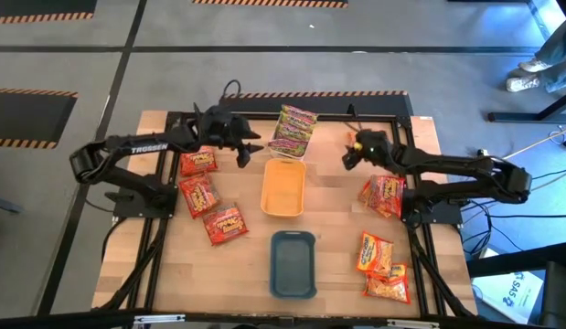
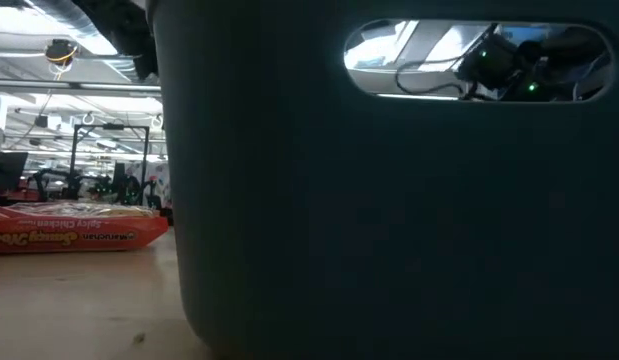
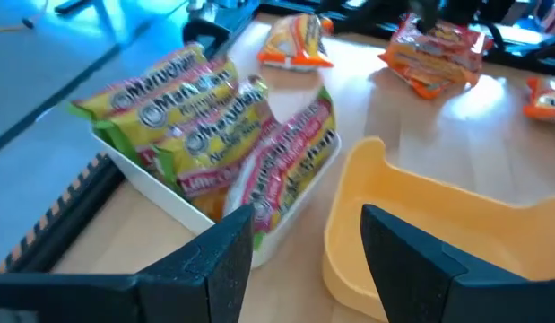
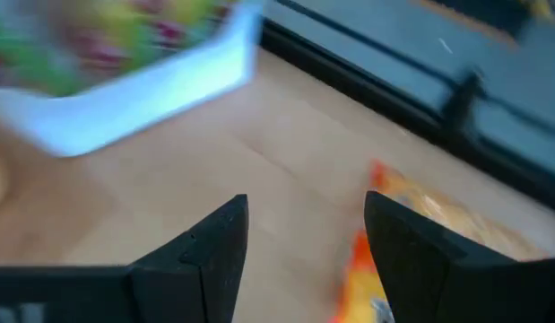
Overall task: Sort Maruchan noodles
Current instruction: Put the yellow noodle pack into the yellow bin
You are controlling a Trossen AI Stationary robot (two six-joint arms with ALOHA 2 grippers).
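With both the left gripper (image 1: 249, 146) and right gripper (image 1: 348, 155) open and empty, we should lower squarely over a red ramen packet (image 1: 197, 163) before closing.

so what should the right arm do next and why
Probably lower the right gripper onto the orange noodle packet just ahead of it. Its fingers are open with nothing between them, the packet lies loose on the wooden table, and the orange tray looks empty. The white tray already holds green-pink packets. The left gripper hovers open near both trays.
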